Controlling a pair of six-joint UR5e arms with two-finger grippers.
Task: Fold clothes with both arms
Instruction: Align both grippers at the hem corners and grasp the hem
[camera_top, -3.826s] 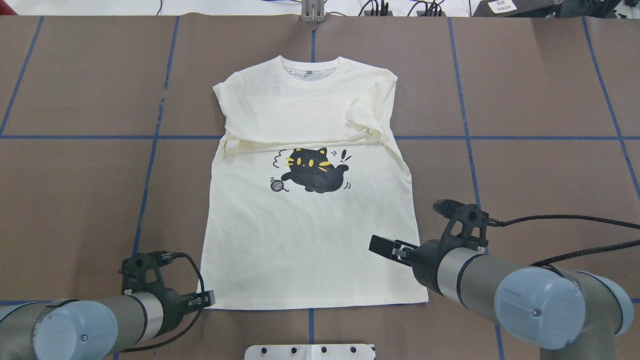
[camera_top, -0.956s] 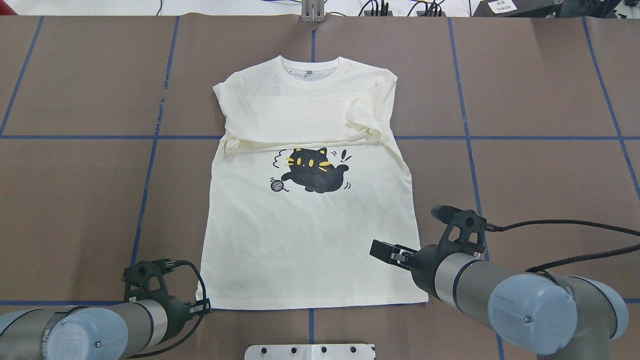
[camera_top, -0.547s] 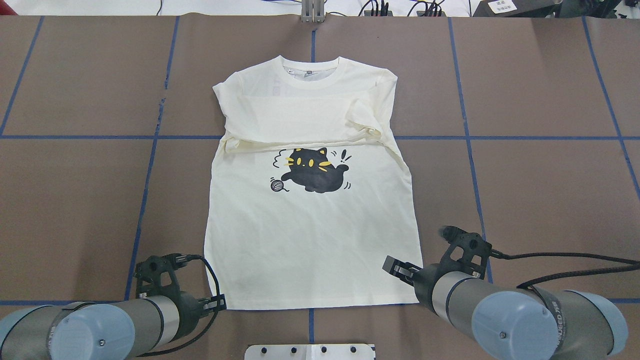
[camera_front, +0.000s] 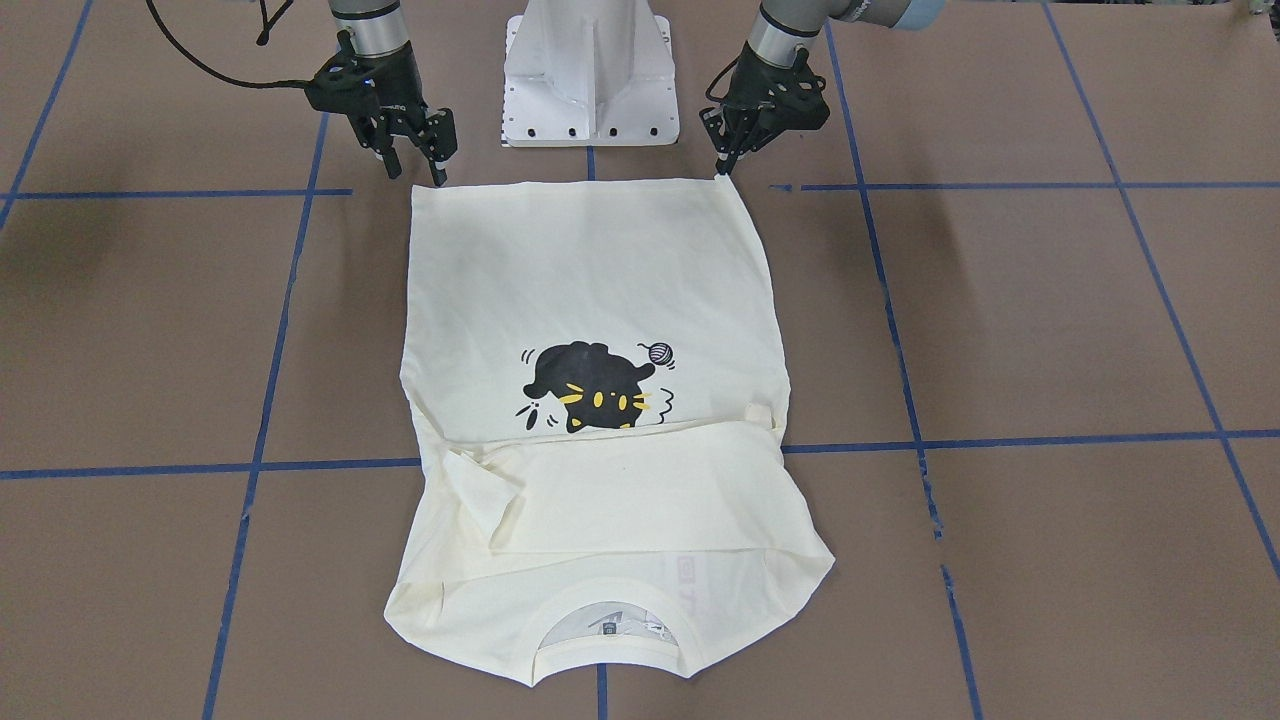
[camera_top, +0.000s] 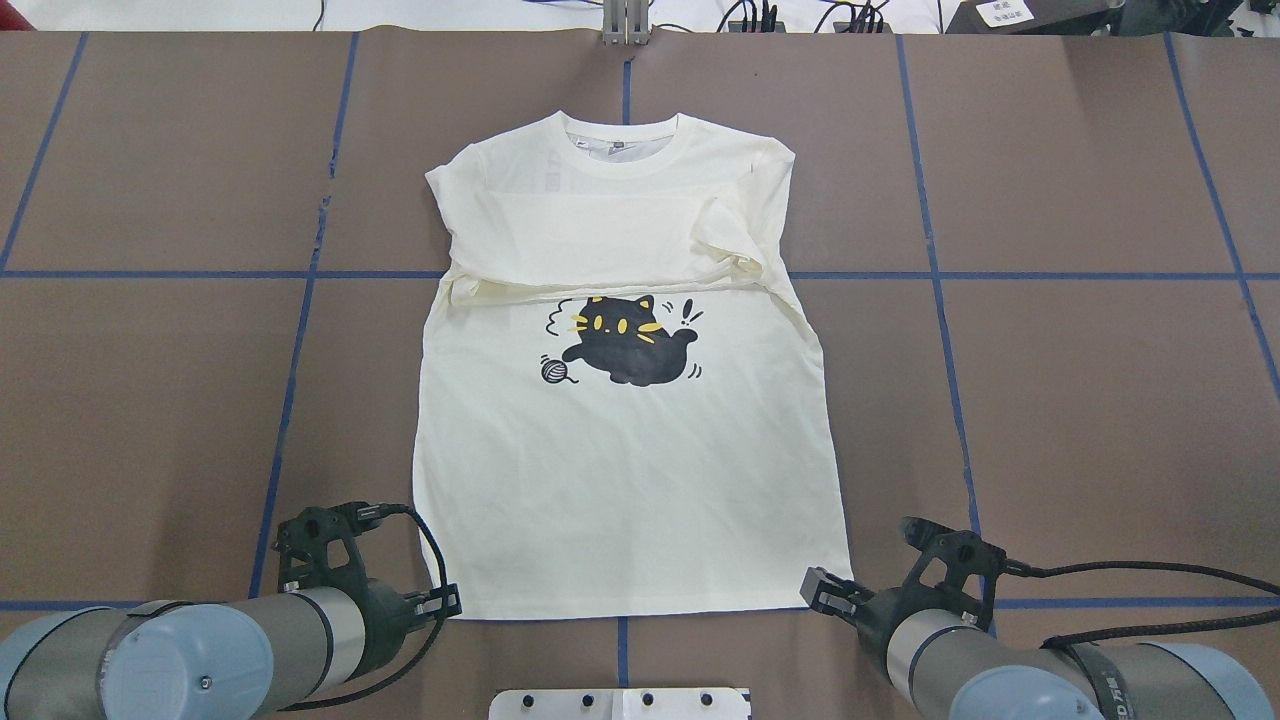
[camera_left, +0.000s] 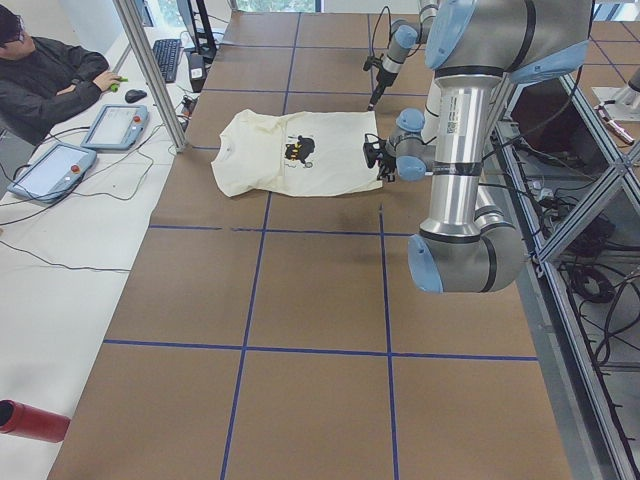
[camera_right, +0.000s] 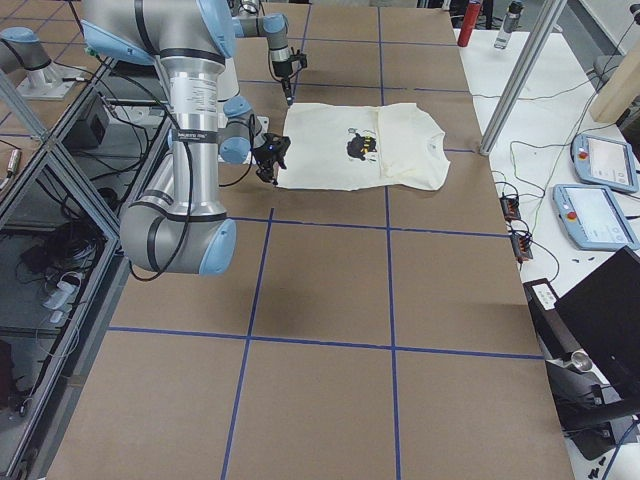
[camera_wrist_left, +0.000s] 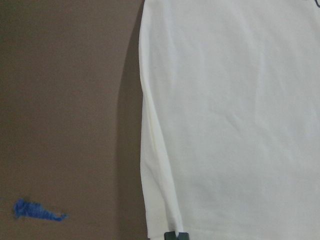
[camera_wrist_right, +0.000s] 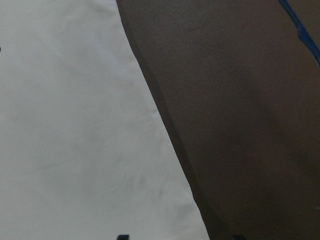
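T-shirt (camera_top: 620, 480) hem corners: L tool (camera_top: 445, 603) closed on one, R tool (camera_top: 818, 588) nearing the other.

Open table (camera_top: 150, 400) flanks shirt (camera_top: 620, 480) both sides; free passage along either side edge. Near hem: narrow strip only, pedestal base (camera_top: 620, 703) just behind. Left gripper (camera_top: 447, 603) occupies left hem corner, right gripper (camera_top: 825, 592) right corner.

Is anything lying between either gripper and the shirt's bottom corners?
Nothing visible. The left gripper and right gripper each sit at a hem corner of the shirt, with only bare table around them.
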